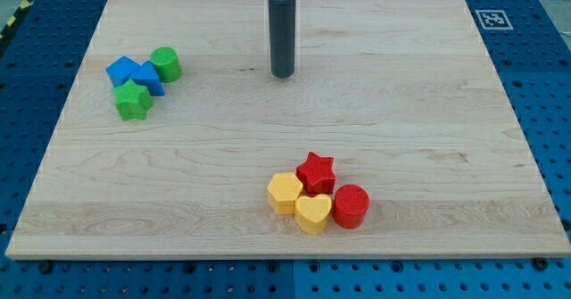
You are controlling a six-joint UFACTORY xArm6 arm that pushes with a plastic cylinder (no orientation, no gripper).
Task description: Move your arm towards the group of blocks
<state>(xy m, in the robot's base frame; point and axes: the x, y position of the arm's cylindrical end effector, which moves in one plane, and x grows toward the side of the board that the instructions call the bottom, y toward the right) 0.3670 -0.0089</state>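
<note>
My tip [283,73] rests on the wooden board near the view's top centre, touching no block. At the view's left is one group: a green cylinder [166,64], two blue blocks [122,70] [148,78] and a green star [134,100], packed together. At the view's bottom centre-right is a second group: a red star [315,171], a yellow hexagon [285,193], a yellow heart [313,213] and a red cylinder [351,205]. The tip is well to the right of the left group and far above the lower group.
The wooden board [428,112] lies on a blue perforated table [544,85]. A black-and-white marker tag [492,19] sits beyond the board's top right corner.
</note>
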